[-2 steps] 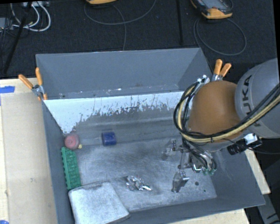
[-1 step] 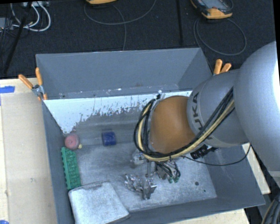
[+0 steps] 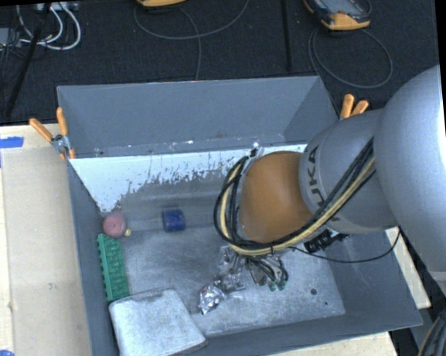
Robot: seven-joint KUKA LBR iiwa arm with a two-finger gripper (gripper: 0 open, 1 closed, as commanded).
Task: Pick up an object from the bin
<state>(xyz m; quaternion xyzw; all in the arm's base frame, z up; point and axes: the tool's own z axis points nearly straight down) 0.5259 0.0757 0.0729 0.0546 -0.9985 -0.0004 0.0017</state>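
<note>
The grey metal bin (image 3: 186,114) is the biggest thing in sight, and its floor is scuffed and speckled. The silver arm (image 3: 407,157) comes in from the right, carrying a rounded orange cover (image 3: 271,192) ringed with black and yellow cables. Below the cover, the end effector (image 3: 251,275) hangs low over the middle of the bin floor. Its parts are dark and tangled against the floor, so I cannot tell how far open it is or whether it has hold of anything.

A flat grey pad (image 3: 154,326) with rounded corners lies well to the left of the end effector and nearer the bin's front wall. A long green ridged strip (image 3: 113,266) lies further left of the end effector, along the bin's left wall and just above the pad.

A small lump of crumpled silver foil (image 3: 211,298) is the nearest thing to the end effector. It sits just beside it, to the lower left, and I cannot tell whether the two touch.

A small blue cube (image 3: 173,219) sits up and to the left of the end effector, near the back wall. A small pink ball (image 3: 115,225) lies further left of the cube, at the top end of the green strip.
</note>
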